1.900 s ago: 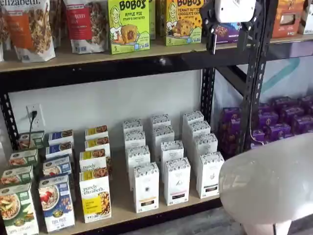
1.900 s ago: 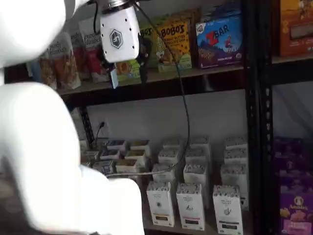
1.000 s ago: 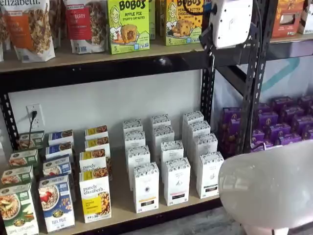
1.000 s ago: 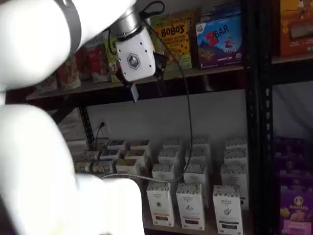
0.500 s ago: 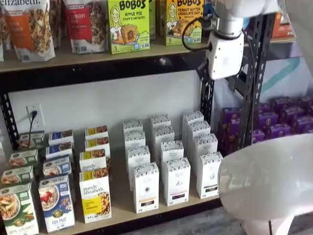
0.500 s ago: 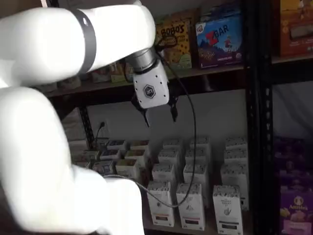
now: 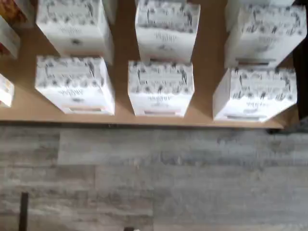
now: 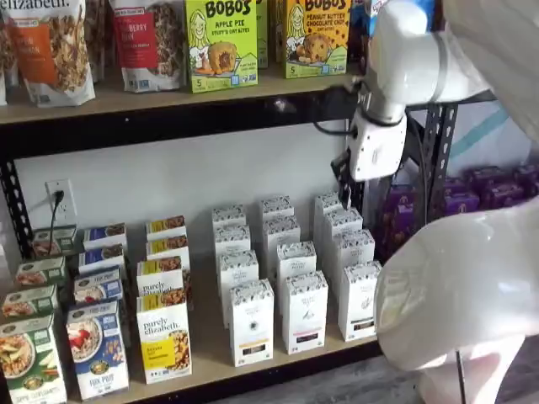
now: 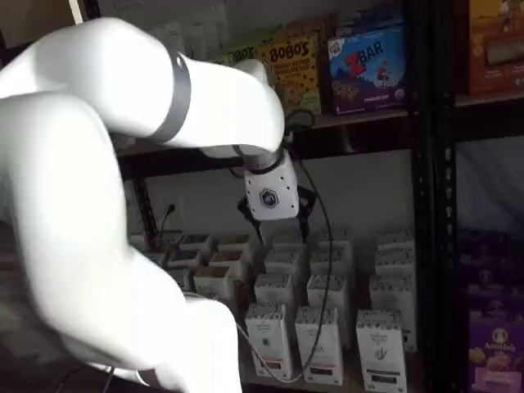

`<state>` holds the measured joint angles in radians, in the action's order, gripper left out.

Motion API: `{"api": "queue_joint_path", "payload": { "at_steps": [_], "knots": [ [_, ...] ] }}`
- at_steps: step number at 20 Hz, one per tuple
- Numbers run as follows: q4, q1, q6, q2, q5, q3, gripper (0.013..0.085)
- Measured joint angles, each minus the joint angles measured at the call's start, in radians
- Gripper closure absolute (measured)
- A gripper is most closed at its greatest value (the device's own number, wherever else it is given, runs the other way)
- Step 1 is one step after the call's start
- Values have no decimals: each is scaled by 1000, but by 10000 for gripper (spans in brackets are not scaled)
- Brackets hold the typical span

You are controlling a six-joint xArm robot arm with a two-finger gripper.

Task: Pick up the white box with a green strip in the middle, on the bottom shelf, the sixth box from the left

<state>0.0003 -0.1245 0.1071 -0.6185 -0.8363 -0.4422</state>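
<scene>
On the bottom shelf (image 8: 210, 358), 3 files of white cartons, 4 deep, stood facing front, prob. so labels read; the white box (image 8: 361, 300), front of the rightmost file, sat lower right of centre. The gripper (image 9: 277, 229) hung above the cartons' back rows, approx. centre frame; opening: wide.

A shop-like mock-up: black metal rack (image 8: 358, 160) stocked with rows of boxed groceries, Bobo's boxes (image 8: 221, 42) on the board above.
</scene>
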Motion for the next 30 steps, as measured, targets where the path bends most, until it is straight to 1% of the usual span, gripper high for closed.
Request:
{"api": "queue_joint_path", "payload": {
  "at_steps": [2,3,5,6,8,10,11,14,15,17,18,20,22,23,24,25,26,27,29,30],
  "knots": [
    [-41,3,-30,54,44,8,130],
    [-53,1,-37,82,82,17,130],
    [-61,-8,-37,134,165,37,130],
    [-78,-13,-48,163,208,44,130],
    [-97,-20,-57,209,241,41,130],
    [-129,-33,-72,295,278,25,130],
    [-136,-39,-72,323,290,20,130],
    [-111,-65,-29,424,372,10,130],
    [-111,-74,-21,456,403,7,130],
    [-143,-89,-38,515,458,-2,130],
    [-175,-98,-60,548,488,-8,130],
    [-197,-108,-72,602,536,-20,130],
    [-200,-114,-72,651,579,-32,130],
    [-195,-113,-67,669,595,-36,130],
    [-185,-112,-61,688,612,-41,130],
    [-166,-108,-45,707,628,-47,130],
    [-130,-100,-17,731,642,-55,130],
    [-123,-97,-14,750,651,-63,130],
    [-128,-91,-24,789,674,-80,130],
    [-115,-87,-16,805,689,-86,130]
  ]
}}
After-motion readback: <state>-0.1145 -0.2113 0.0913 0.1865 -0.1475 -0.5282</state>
